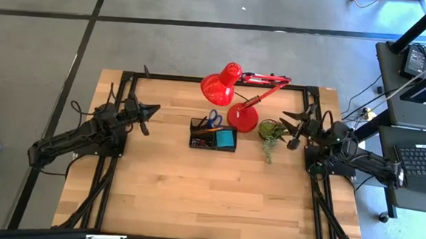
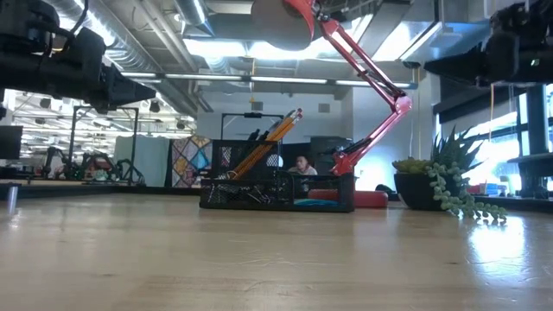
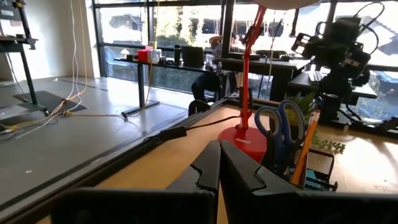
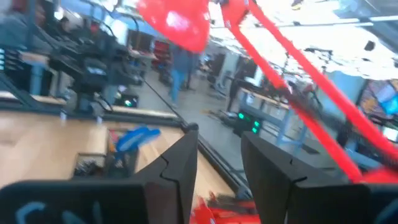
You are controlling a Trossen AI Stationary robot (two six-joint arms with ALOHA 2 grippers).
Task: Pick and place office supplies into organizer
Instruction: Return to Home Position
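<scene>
Low: red desk lamp (image 2: 363,60) shade cut at top | High: black mesh organizer (image 1: 213,146) contents indistinct | Right wrist: blue-handled scissors (image 4: 138,138) blurred

The black mesh organizer (image 2: 233,197) stands mid-table, holding upright blue-handled scissors (image 1: 212,119), leaning orange pencils (image 2: 270,138) and a flat blue sticky-note pad (image 1: 225,138).

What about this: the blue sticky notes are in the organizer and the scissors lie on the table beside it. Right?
No. The scissors stand in the organizer too, handles up, as the left wrist view shows. The sticky notes are inside.
</scene>
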